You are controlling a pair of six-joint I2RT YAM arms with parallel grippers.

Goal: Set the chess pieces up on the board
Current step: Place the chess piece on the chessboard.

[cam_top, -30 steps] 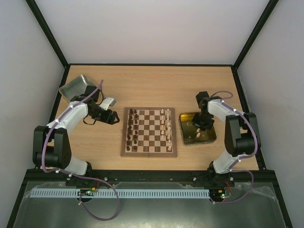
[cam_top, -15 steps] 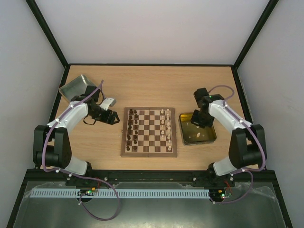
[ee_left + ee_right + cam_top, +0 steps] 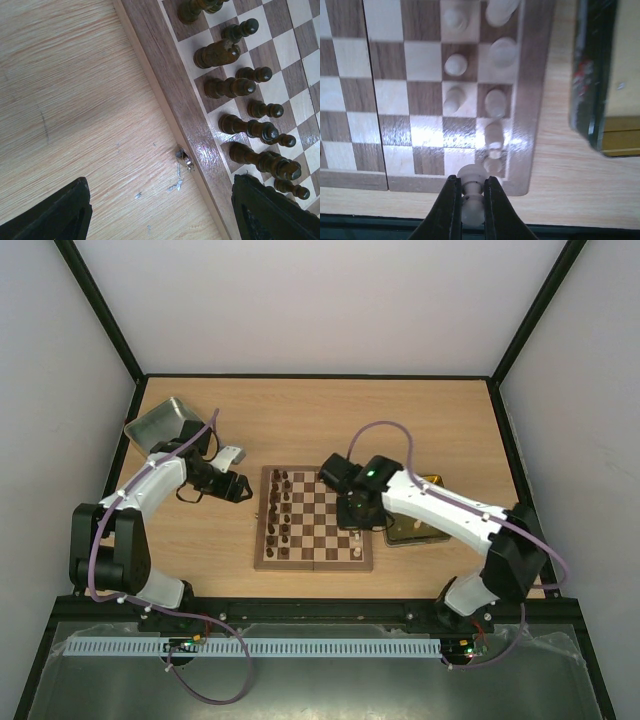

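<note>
The board [image 3: 313, 564] lies mid-table. Dark chess pieces [image 3: 281, 510] stand in its two left columns, seen close in the left wrist view [image 3: 235, 87]. Cream chess pieces [image 3: 455, 64] stand along its right side. My right gripper [image 3: 470, 181] is shut on a cream piece [image 3: 471, 200], held above the board's right side; in the top view this gripper [image 3: 357, 523] hangs over the right columns. My left gripper [image 3: 240, 487] is open and holds nothing, just left of the board, over bare table beside the border [image 3: 170, 85].
A yellow-sided tray [image 3: 432, 532] sits right of the board, partly under the right arm, and its dark wall [image 3: 592, 75] shows in the right wrist view. A silver tin [image 3: 160, 422] stands at the back left. A small metal clasp [image 3: 185, 159] juts from the board's left edge.
The right arm swung left from the yellow tray to the board's right side, its gripper now shut on a cream piece. The left arm has not moved.
</note>
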